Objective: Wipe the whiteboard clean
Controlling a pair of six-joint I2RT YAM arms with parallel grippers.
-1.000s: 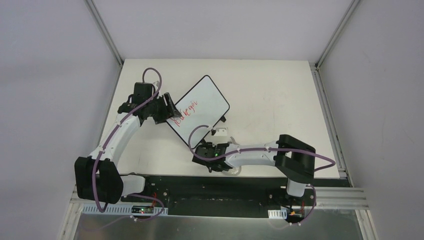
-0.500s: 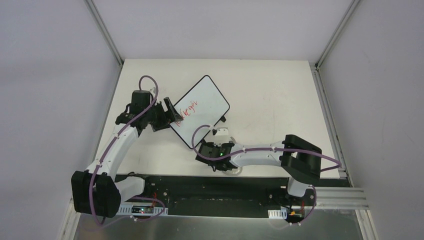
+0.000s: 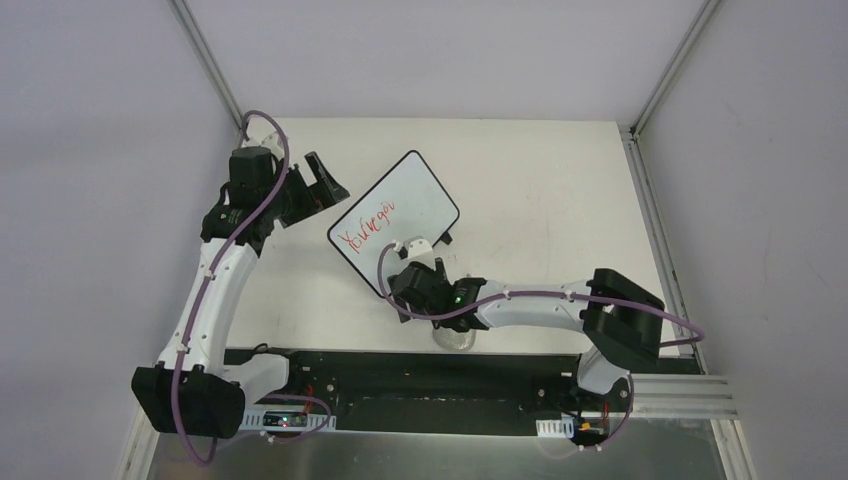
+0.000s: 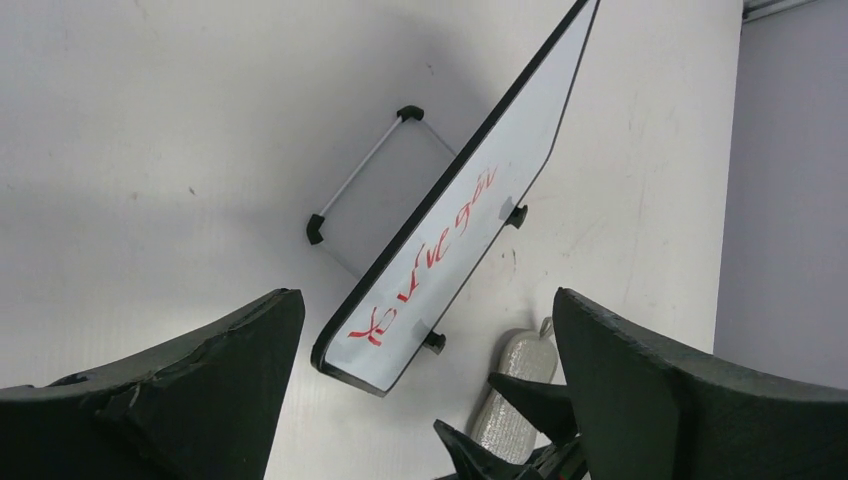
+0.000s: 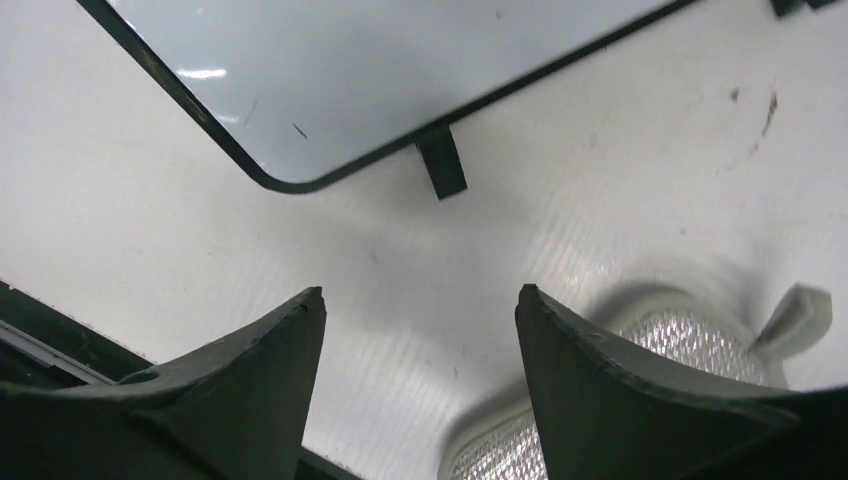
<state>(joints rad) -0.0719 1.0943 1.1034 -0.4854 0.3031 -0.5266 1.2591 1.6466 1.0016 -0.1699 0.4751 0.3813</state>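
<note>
The whiteboard stands tilted on a wire stand at mid-table, with red handwriting near its left end. It also shows in the left wrist view and the right wrist view. My left gripper is open and empty, up and left of the board, apart from it. My right gripper is open and empty at the board's near corner. The grey sparkly pad lies on the table partly under the right arm, just below the right finger, and shows in the left wrist view.
The white table is walled on the left, far and right sides. A black strip runs along the near edge by the arm bases. The board's wire stand sits behind it, and small black feet stick out from its near edge.
My left gripper has moved off the board's left end, up and to the far left, uncovering the start of the writing. My right gripper has moved left toward the board's near corner.
</note>
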